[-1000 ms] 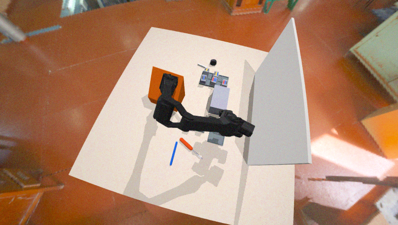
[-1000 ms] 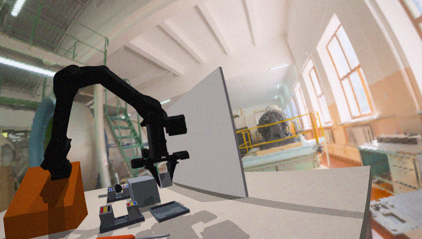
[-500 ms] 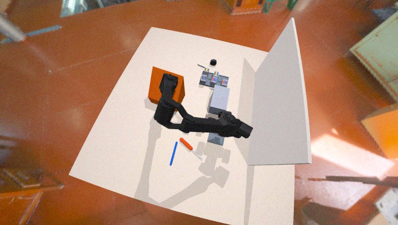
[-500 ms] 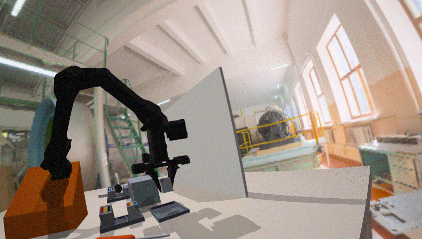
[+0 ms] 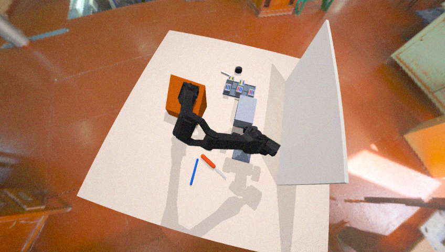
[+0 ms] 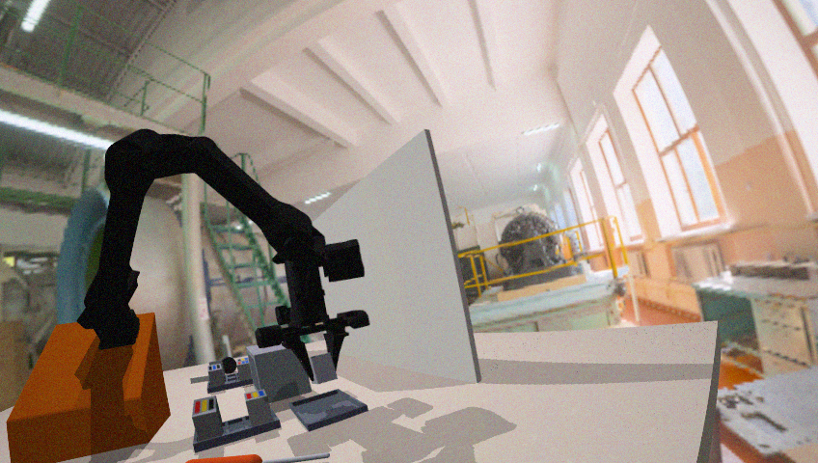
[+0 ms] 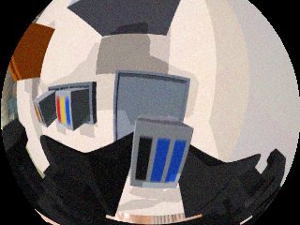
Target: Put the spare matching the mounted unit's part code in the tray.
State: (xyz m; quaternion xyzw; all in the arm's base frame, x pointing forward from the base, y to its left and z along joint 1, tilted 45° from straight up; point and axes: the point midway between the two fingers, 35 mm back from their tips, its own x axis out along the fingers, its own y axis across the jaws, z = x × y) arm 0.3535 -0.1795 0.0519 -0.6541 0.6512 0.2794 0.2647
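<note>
Exterior view | gripper point(image 6: 321, 361) pinches grey spare point(image 6: 323, 367) at centre frame, above tray point(image 6: 328, 408) | mounted unit point(image 6: 275, 371) just left, upright panel point(image 6: 401, 275) right | open counter point(image 6: 574, 401) lower right

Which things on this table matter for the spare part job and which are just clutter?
Job:
- end effector, shut on the held spare
- tray
- mounted unit
- remaining spares

Lying about:
- screwdriver
- blue stick
- black cap
- upright panel
</note>
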